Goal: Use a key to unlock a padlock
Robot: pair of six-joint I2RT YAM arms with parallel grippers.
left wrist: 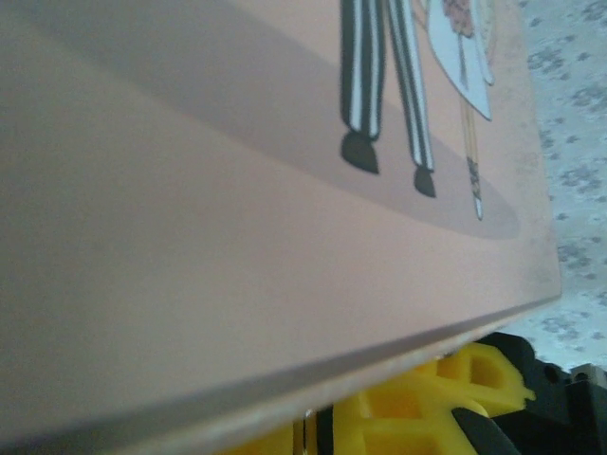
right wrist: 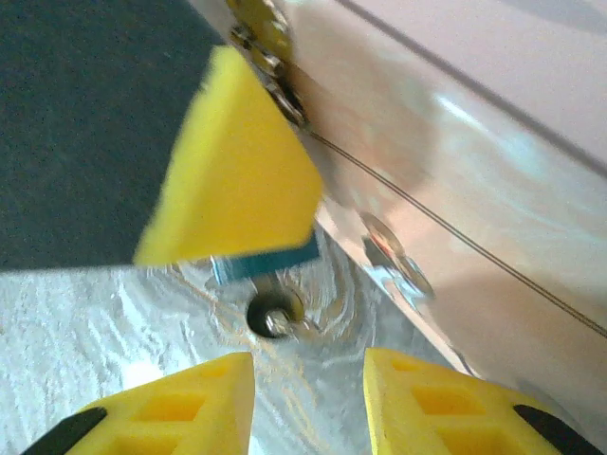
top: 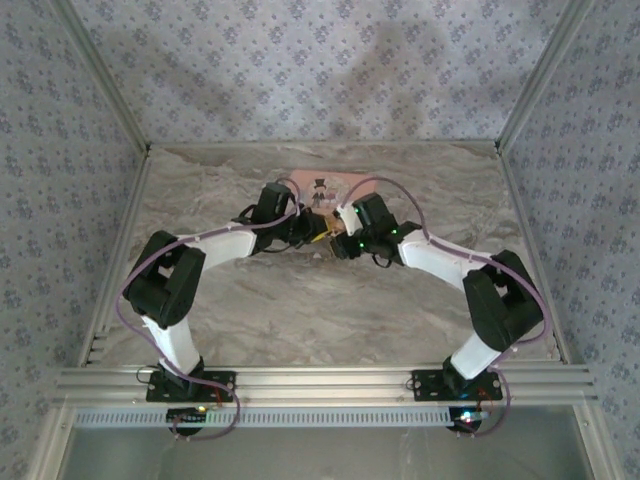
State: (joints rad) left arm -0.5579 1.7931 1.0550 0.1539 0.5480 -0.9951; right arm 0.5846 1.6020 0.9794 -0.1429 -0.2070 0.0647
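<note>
A pink tin (top: 322, 188) with a cartoon couple on its lid lies flat on the marbled grey tabletop (top: 300, 320), at about 12 o'clock from the middle and close to the far wall. Walls papered in a pale blue flower pattern (top: 300, 60) close the tabletop in at 9, 12 and 3 o'clock. A ribbed metal rail (top: 330, 380) runs across the near edge at 6 o'clock. Close up, the lid (left wrist: 218, 246) shows striped trouser legs with dark shoes at 1 o'clock. The tin's glossy side (right wrist: 493, 142) carries a thin seam.
</note>
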